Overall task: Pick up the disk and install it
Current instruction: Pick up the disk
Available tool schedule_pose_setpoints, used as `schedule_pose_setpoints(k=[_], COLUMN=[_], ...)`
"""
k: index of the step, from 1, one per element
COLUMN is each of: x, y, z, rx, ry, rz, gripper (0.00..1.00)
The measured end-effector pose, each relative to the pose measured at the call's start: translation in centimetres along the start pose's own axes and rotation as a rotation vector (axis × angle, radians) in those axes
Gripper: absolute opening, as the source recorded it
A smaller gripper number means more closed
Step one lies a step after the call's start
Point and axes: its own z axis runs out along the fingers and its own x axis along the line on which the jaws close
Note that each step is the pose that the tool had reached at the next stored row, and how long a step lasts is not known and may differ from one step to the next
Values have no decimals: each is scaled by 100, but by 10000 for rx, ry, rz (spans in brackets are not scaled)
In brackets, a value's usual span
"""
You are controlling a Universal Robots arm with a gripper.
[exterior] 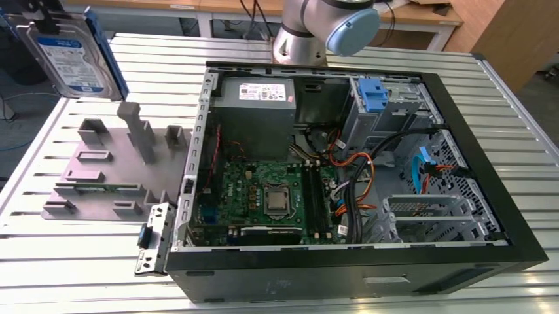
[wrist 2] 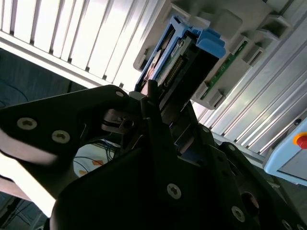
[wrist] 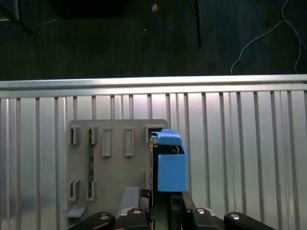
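Observation:
The disk [exterior: 74,59], a silver hard drive with a blue-and-white label and blue side rails, hangs upright in the air at the exterior view's far left. It is above the back end of the grey slotted tray [exterior: 114,170]. My gripper [exterior: 36,12] grips it from above. In both wrist views the dark fingers [wrist 2: 151,112] close on the disk [wrist 2: 184,62], whose blue rail [wrist: 170,167] faces the camera. The gripper [wrist: 165,203] holds the disk clear of the tray [wrist: 115,167].
An open black computer case [exterior: 489,196] lies on the slatted metal table [exterior: 70,275] at the exterior view's right. It holds a motherboard [exterior: 271,196], a grey power supply [exterior: 258,98] and a drive bay with a blue latch [exterior: 373,95]. The arm's base [exterior: 302,39] stands behind the case.

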Motion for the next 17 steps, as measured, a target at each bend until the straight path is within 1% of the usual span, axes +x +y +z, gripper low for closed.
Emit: schedule_pose_setpoints(k=[3, 4, 10, 15, 17], x=[-5, -5, -5, -10, -13], y=[3, 3, 3, 5, 6], z=[-84, -92, -95, -152, -185], rx=[0, 0, 0, 0, -1], ry=[0, 0, 0, 0, 1], rz=[0, 0, -1, -1, 0], gripper=[35, 35, 35, 35, 35])
